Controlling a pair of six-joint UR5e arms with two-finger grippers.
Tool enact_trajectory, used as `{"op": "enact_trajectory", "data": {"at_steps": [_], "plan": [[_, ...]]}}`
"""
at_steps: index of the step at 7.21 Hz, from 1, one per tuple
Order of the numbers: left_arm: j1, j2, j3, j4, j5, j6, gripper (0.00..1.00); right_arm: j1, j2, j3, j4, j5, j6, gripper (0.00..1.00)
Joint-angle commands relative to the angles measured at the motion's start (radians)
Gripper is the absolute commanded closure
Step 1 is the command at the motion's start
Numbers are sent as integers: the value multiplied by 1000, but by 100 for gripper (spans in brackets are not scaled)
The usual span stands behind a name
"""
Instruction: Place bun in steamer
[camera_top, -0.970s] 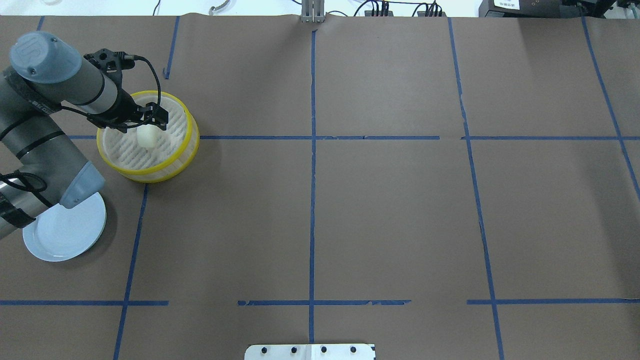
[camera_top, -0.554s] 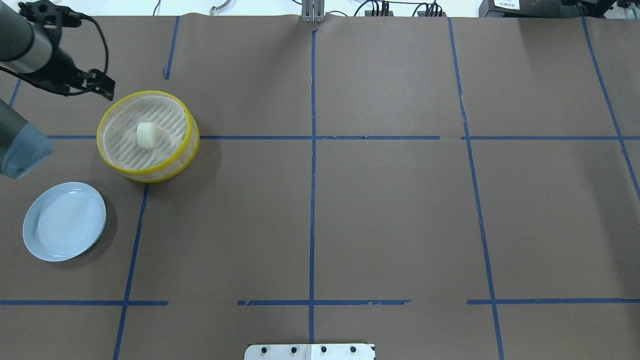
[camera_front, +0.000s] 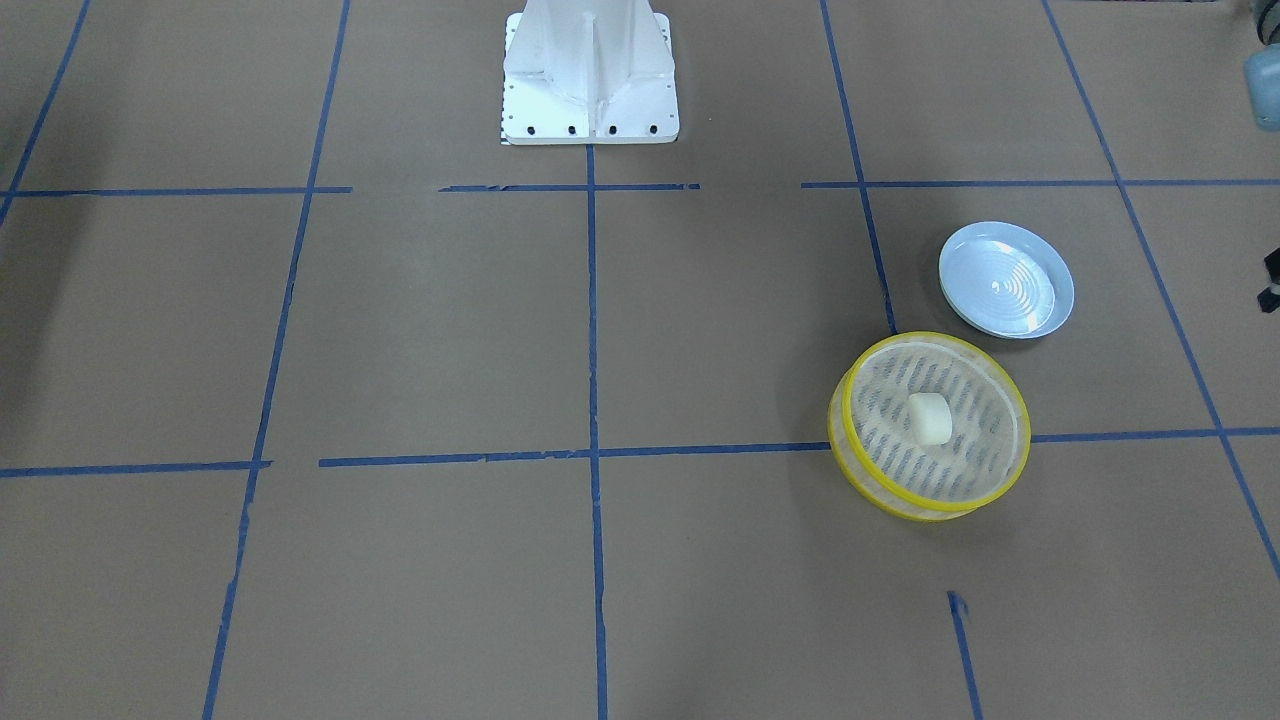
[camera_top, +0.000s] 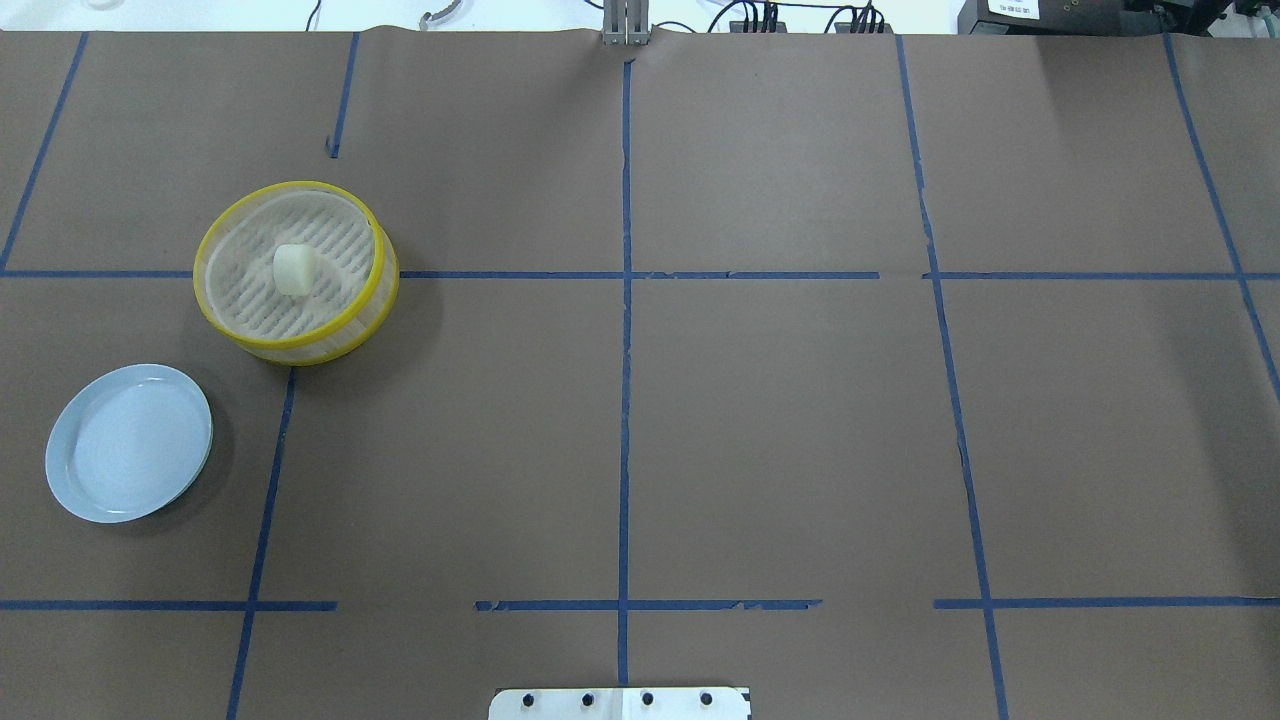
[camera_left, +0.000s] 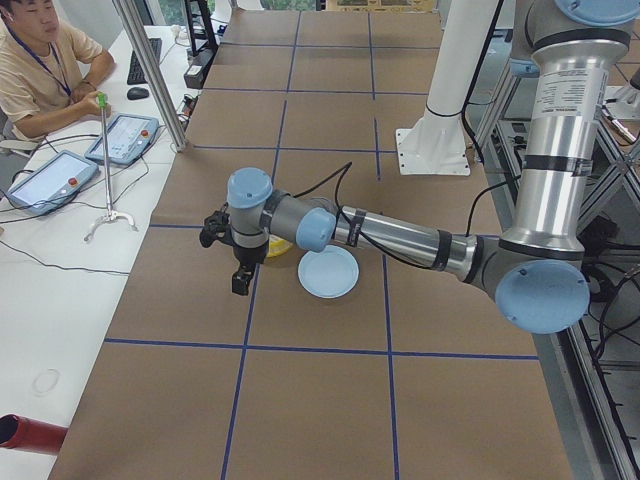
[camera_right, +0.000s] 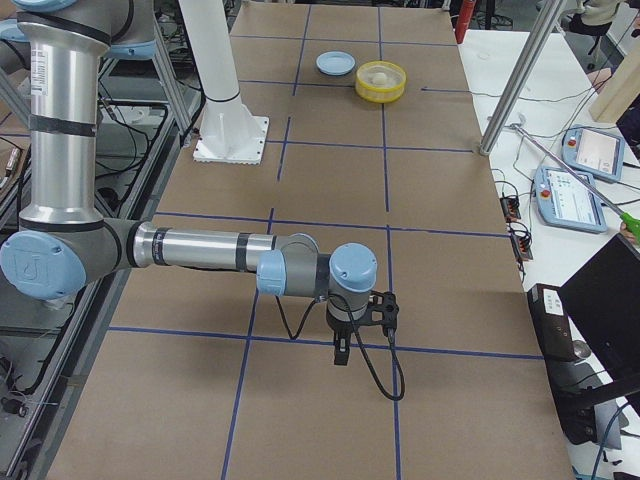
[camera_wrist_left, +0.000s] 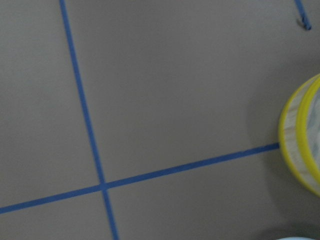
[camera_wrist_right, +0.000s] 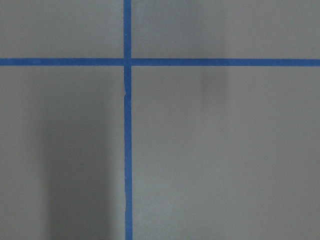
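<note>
Seen from across the table, a small cream-white, rounded bun (camera_front: 928, 417) lies near the middle of a round shallow steamer basket (camera_front: 890, 492) with a bright yellow rim and slotted base, standing on the brown paper-covered worktop (camera_front: 450, 330) crossed by blue tape lines (camera_front: 590, 320); a pale blue ridged plate (camera_front: 1005, 280) sits just beside the basket, bare. From overhead, the bun (camera_top: 294, 270) rests inside the steamer (camera_top: 345, 245) on the robot's left part of the worktop, with the plate (camera_top: 130, 443) nearer the robot; no arm shows here. From the robot's left end, the near arm's left tool (camera_left: 240, 285) hangs fingers-down over the worktop beside the steamer (camera_left: 278, 247) and the plate (camera_left: 328, 272), nothing visibly in it; how far it is open cannot be told. From the right end, the near arm's right tool (camera_right: 342, 352) points down over a tape line, well apart from the steamer (camera_right: 381, 88), bun (camera_right: 379, 72) and plate (camera_right: 335, 63); its opening cannot be told either. The left wrist camera catches the steamer's yellow edge (camera_wrist_left: 300, 145); the right wrist camera shows only paper and tape.
</note>
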Motion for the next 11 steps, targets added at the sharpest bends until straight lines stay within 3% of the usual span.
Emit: {"op": "enact_trajectory", "data": {"at_steps": [1, 3, 6, 8, 11], "plan": [[-55, 114, 1, 50, -17, 105, 1, 0, 0, 0, 0, 0, 0, 0], [-62, 132, -57, 161, -18, 111, 0, 0, 0, 0, 0, 0, 0, 0], [-107, 149, -60, 161, -26, 107, 0, 0, 0, 0, 0, 0, 0, 0], [-104, 140, -31, 151, -130, 97, 0, 0, 0, 0, 0, 0, 0, 0], [-104, 133, -49, 134, -123, 108, 0, 0, 0, 0, 0, 0, 0, 0]]}}
